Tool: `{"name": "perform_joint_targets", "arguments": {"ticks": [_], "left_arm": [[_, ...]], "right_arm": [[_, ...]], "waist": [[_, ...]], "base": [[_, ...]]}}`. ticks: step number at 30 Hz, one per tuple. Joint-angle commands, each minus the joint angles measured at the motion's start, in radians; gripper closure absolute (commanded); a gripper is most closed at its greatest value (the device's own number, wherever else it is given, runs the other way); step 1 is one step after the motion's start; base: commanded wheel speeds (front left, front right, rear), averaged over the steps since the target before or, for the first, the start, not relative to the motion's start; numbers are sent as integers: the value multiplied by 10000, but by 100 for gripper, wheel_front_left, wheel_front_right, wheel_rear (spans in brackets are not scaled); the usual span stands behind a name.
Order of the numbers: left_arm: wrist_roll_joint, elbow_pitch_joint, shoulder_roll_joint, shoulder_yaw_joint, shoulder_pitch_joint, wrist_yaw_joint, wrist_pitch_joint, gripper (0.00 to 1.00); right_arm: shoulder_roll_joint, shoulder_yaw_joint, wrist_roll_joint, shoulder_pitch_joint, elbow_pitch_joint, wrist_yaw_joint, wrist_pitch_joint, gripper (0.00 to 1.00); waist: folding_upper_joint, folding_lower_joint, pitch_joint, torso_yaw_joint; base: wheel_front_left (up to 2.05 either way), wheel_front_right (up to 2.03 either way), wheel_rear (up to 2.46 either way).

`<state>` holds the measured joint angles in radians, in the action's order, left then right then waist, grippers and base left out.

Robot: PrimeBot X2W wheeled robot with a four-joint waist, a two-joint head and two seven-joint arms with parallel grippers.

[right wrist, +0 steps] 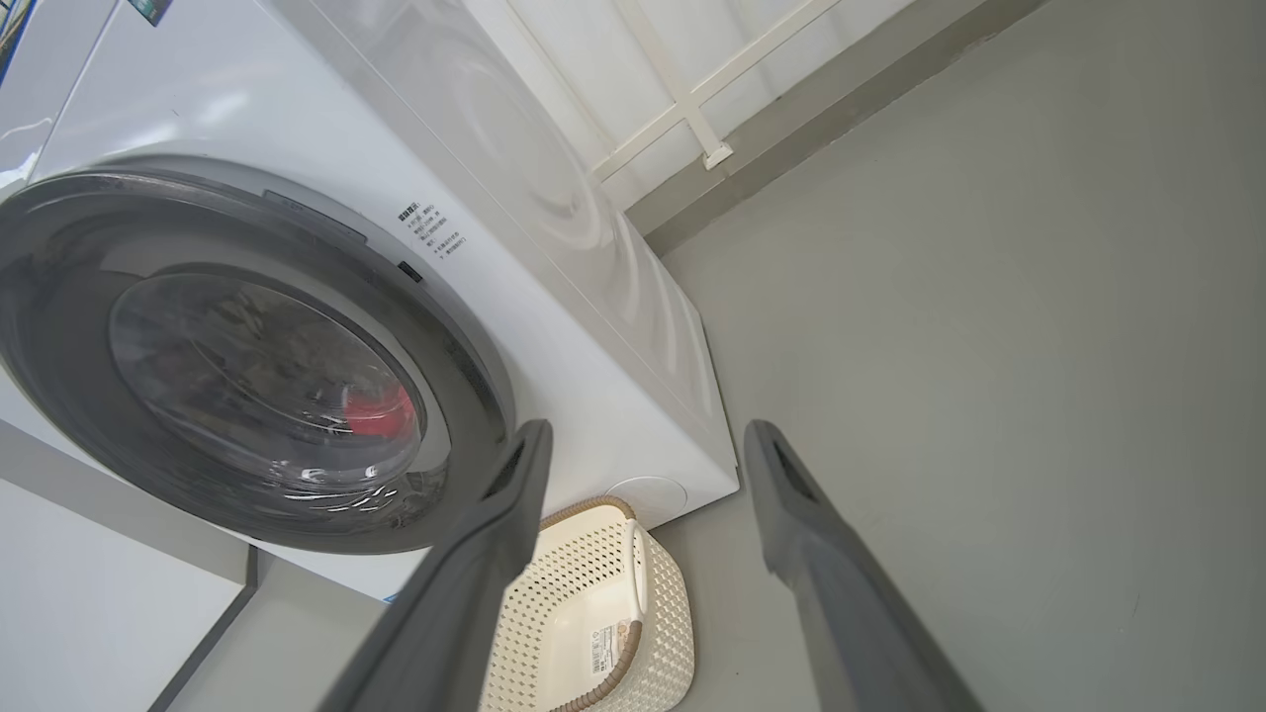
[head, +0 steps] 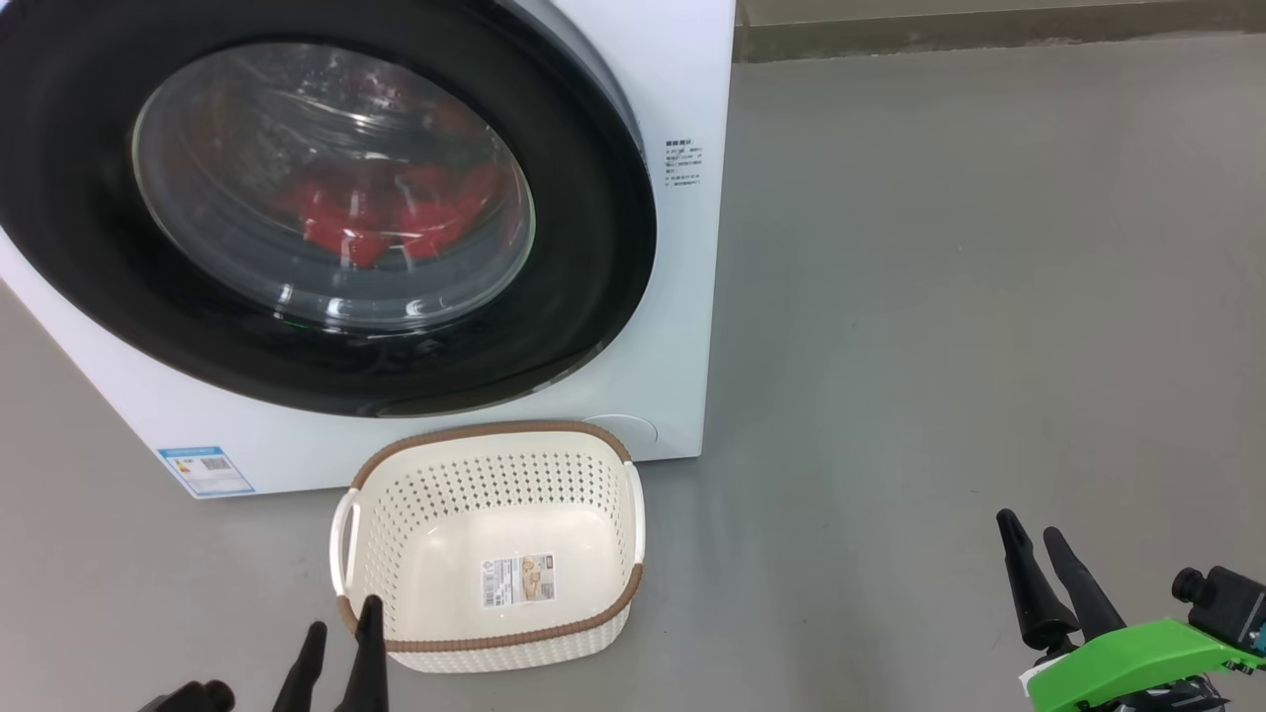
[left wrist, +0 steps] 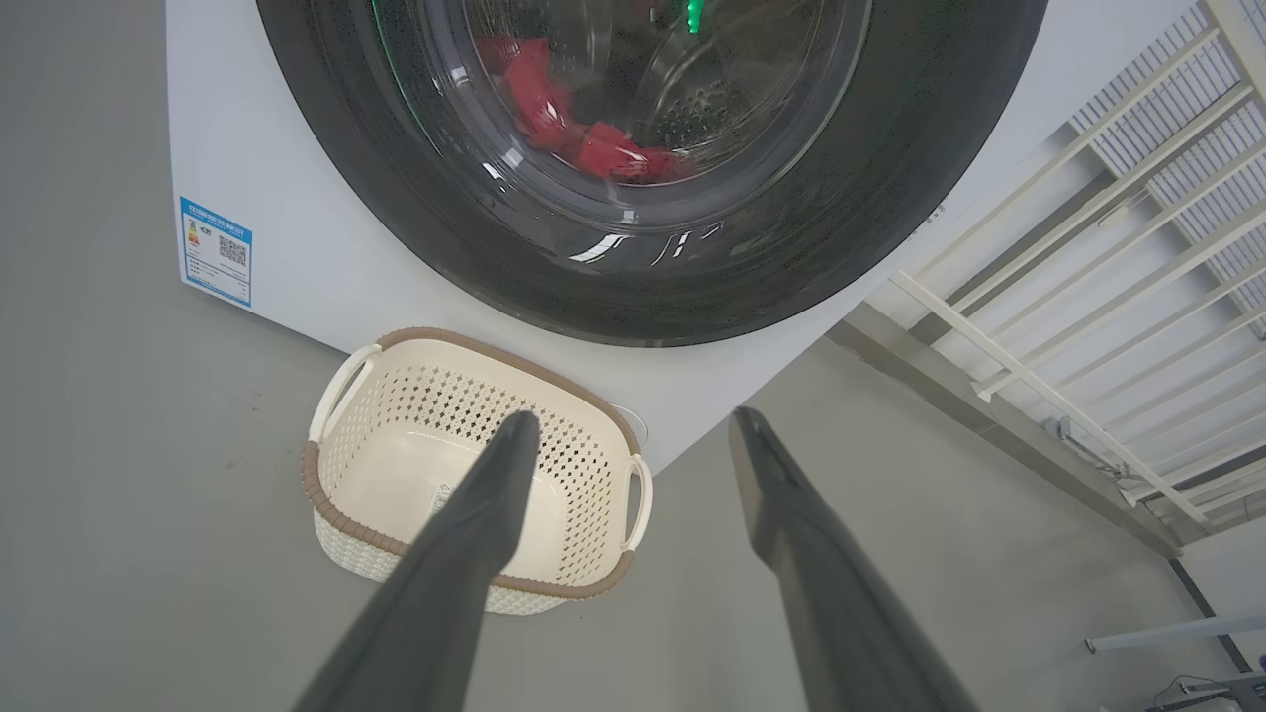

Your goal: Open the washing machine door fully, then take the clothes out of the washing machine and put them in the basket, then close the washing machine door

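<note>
Floor (head: 940, 346) is seating the basket (head: 415, 514) below the shut washing machine door (head: 593, 247), awaiting clothes (head: 356, 222); my left gripper (head: 344, 618), right gripper (head: 1029, 526) are hovering, fingers spread, empty.

the washing machine door (head: 593, 247) sits across the mouth of the washing machine (head: 682, 346), its glass barring the way to the clothes (head: 376, 218) behind it. the basket (head: 495, 432) stands close under the door, mouth open upward. right of both, the grey floor (head: 940, 297) lies wide open.
</note>
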<state>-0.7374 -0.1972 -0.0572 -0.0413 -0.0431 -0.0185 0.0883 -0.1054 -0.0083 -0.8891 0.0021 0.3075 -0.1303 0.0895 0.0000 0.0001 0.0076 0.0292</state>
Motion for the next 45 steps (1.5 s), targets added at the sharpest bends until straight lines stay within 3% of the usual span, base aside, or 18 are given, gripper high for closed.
{"name": "perform_joint_targets", "arguments": {"ticks": [1, 24, 45], "left_arm": [[447, 353, -199, 101, 117, -100, 149, 0], [3294, 658, -319, -245, -74, -553, 832, 0], [5541, 678, -165, -18, -282, -440, 1455, 0]], "right_arm": [[-236, 200, 357, -130, -215, -2, 154, 0], [-474, 265, 2539, 34, -187, -3, 830, 0], [-628, 172, 4458, 293, -196, -4, 1446, 0]], "waist": [[0, -1, 4, 7], [0, -1, 13, 83], [0, -1, 4, 128]], "base": [[0, 0, 0], [0, 0, 0], [0, 0, 0]]}}
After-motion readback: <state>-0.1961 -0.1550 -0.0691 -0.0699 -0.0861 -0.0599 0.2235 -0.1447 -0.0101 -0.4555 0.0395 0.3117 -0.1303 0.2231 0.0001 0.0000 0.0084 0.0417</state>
